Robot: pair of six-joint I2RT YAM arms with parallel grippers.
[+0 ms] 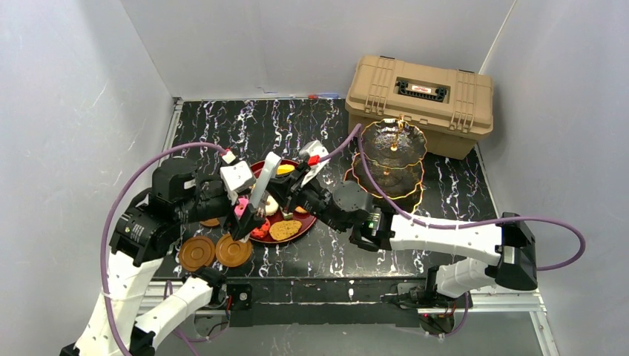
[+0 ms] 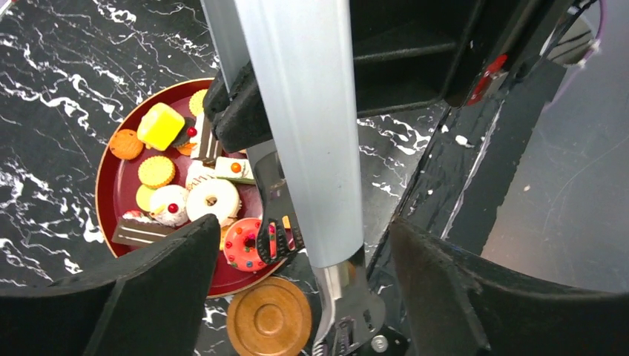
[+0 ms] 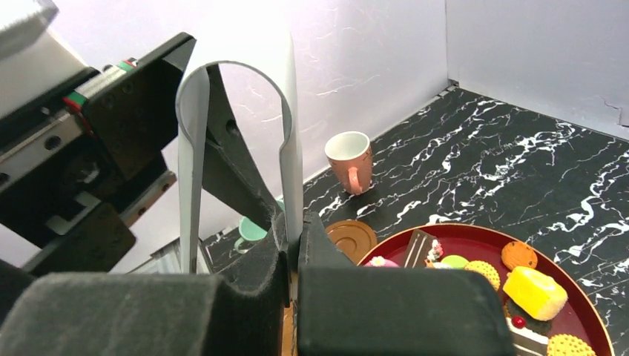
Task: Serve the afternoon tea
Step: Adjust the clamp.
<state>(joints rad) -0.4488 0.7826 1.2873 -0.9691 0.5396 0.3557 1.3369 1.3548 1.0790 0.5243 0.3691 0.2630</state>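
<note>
Marble table [image 1: 222,126]. Tan case [image 1: 419,104] in the far right corner.

Stand [image 1: 393,159]: dark glass, gold rims, three tiers, all bare. Just in front of the case, well apart from the tray.

Red tray [image 2: 119,194], centre-left, crowded with pastries [image 2: 161,126].

Tongs [image 2: 297,133] tilted over the tray, tips near the red donut [image 2: 248,245].

Right gripper [image 3: 293,259] clenched on the tongs, seemingly on one blade only. Left gripper [image 2: 304,230] released, fingers wide either side of the tongs, not touching.

Three saucers [image 1: 196,253] beside the tray. Pink cup [image 3: 350,159] and teal cup [image 3: 252,228] stand beyond.

Risks:
- A one-blade pinch may let the tongs twist or slip onto the pastries.
- The left fingers could clip the tongs on leaving.
- The cable [image 1: 445,222] crossing the stand might tug it.
</note>
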